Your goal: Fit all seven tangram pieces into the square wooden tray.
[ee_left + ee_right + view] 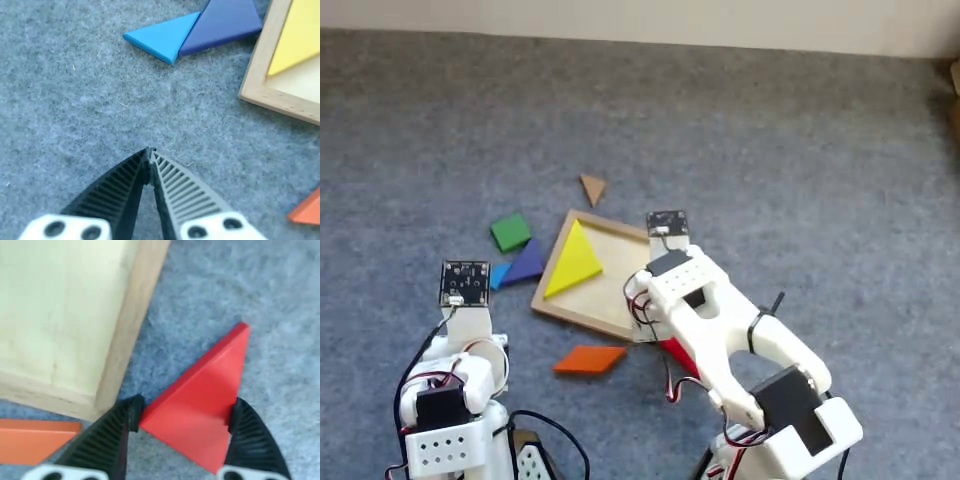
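Nearest the lens, at left: the left claw point(150, 152), jaws pressed together and holding nothing, poised over bare grey felt on the tabletop point(770, 130). It is probably parked here to leave the tray side free for the other arm.

Just beyond it lie the light blue triangle point(162, 37) and the dark blue triangle point(222, 20), touching along one edge. The green square point(510, 231) lies near them. All three are outside the tray, beside its left rim, and are not yet fitted.

Centre: the square wooden tray point(605, 224) holds one piece, the large yellow triangle point(573, 262), set toward its left side so that the rest of the floor stays bare for the others. The orange parallelogram point(590, 359) lies in front of the tray and the small brown triangle point(592, 187) beyond it.

Right: the red triangle point(210, 385) lies flat on the felt, just off the tray's near corner. The right claw point(185, 410) is closed on it, one jaw at each edge. The tips appear to meet the edges, though a firm pinch cannot be confirmed.
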Motion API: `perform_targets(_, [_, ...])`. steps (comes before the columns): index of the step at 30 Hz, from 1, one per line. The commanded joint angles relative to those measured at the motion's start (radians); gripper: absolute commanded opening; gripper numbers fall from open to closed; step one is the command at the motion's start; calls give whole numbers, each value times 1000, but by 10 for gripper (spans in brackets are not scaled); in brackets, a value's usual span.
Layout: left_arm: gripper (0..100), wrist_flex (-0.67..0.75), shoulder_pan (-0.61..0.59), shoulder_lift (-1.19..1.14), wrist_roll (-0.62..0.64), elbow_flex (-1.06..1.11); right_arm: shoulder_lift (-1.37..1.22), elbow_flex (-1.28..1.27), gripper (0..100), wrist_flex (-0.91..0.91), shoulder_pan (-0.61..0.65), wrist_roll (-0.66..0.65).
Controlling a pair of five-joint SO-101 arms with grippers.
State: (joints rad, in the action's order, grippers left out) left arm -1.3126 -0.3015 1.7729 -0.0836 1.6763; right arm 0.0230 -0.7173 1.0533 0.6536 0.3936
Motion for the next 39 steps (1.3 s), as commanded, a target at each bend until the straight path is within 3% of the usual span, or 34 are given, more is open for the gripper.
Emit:
perform_targets(1, [7, -8, -18, 61, -5, 21, -7, -27, 167, 7, -4, -69])
perform_targets(9, [7, -8, -18, 61, -5, 21, 4, -25, 167, 7, -42, -81])
perform_targets(21, [7, -8, -18, 61, -5, 21, 421, -30, 167, 73, -93, -97])
perform_targets(26, [7, -8, -18, 61, -5, 21, 440, -1, 167, 38, -96, -315])
perform_targets(33, [7, -8, -18, 61, -5, 21, 414, 44, 170, 35, -97, -351])
perform_targets(37, [7, -8, -18, 61, -5, 21, 414, 45, 171, 45, -94, -514])
perform_targets(39, [7, -8, -18, 61, -5, 21, 412, 45, 171, 73, -93, -496])
